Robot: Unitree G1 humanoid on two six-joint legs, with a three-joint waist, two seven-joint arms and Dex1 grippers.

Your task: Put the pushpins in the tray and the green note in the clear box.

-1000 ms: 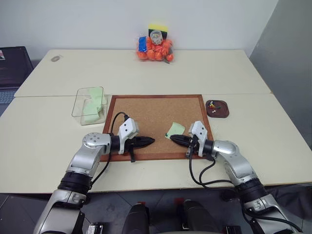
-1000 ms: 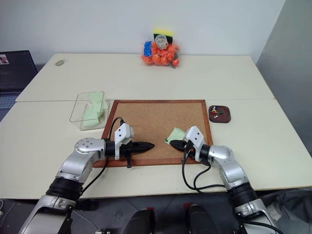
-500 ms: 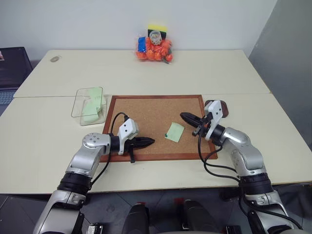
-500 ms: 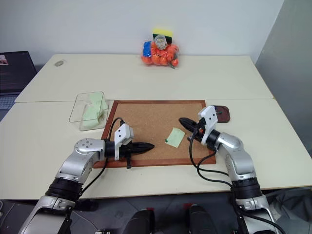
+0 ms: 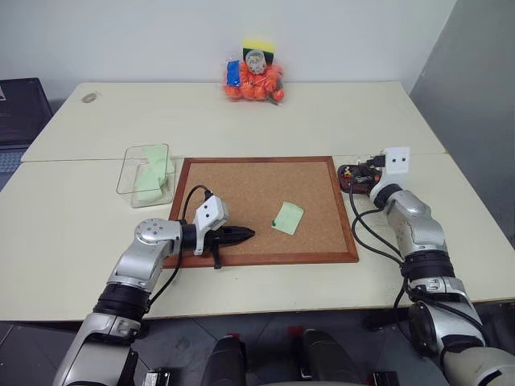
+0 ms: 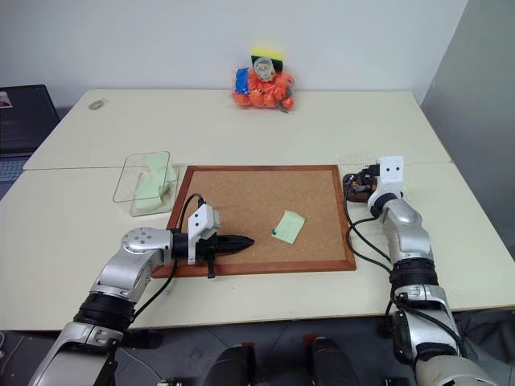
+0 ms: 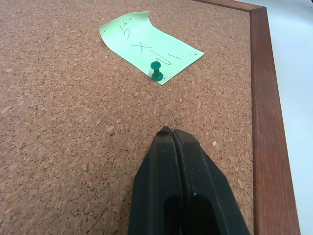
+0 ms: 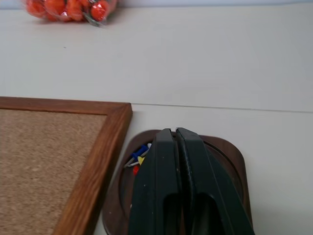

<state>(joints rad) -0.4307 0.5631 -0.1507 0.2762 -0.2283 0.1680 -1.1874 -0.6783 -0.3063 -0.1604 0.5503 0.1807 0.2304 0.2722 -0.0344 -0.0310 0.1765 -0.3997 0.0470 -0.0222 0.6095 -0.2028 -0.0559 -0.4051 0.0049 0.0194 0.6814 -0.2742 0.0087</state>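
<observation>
Corkboard (image 5: 241, 193) holds green note (image 5: 287, 218) | left gripper (image 5: 249, 234) clenched | right gripper (image 8: 171, 139) over tray (image 8: 230, 156), state unclear

we see a pale green note (image 7: 146, 44) with dark handwriting, a green pushpin (image 7: 156, 71), and a glossy brown tray (image 8: 230, 156).

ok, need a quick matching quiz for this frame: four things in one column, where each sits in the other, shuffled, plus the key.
Things:
1. green note
2. green pushpin
3. tray
4. clear box

Places:
A. on the table beside the corkboard's right edge, under the right gripper
B. stuck through one edge of the note
C. on the table beside the corkboard's left edge, with green paper inside
D. lying on the cork ahead of the left gripper

Pairs: 1-D, 2-B, 3-A, 4-C
</observation>
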